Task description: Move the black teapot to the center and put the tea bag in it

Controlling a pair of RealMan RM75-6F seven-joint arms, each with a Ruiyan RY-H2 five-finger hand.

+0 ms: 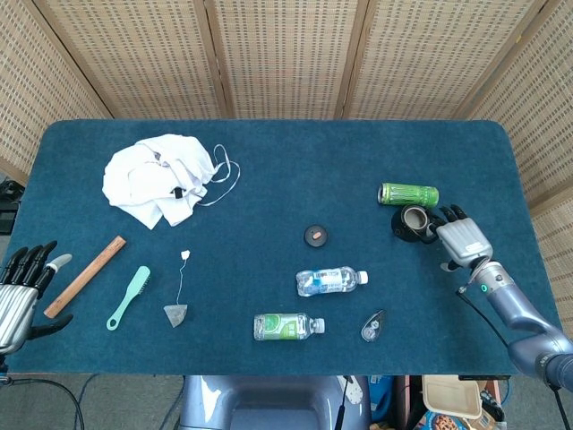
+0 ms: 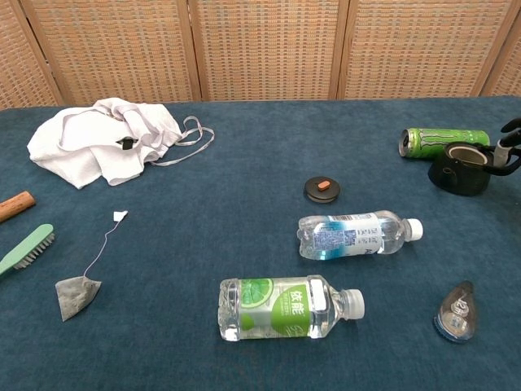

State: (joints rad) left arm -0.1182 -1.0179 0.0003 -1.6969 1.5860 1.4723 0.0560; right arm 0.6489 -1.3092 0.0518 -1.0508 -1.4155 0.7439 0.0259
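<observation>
At the desk's [image 1: 269,152] front left corner the left robot hand [image 1: 20,291] is seen with fingers spread, holding nothing. Just beside it lie a stick [image 1: 85,276] and a brush [image 1: 129,296]. The tea bag [image 1: 175,313] lies near the front edge, left of the middle, its string [image 1: 181,279] running back to a small tag [image 1: 185,254]; a white cloth [image 1: 158,178] sits further toward the back left. The bag is judged light, soft and easily crushed, best pinched by the string or tag. It lies near the left robot hand, well apart from the right.

Around the middle lie a black lid [image 1: 315,236] and two bottles [image 1: 331,280].

The teapot [image 1: 413,222] stands near the right edge, open-topped, just in front of a green can [image 1: 408,194]. It is judged stiff, fairly heavy and smooth; the body or handle would offer the surest hold. The right robot hand [image 1: 463,240] is touching its right side, fingers about the handle side; whether a firm grip is made cannot be told.
</observation>
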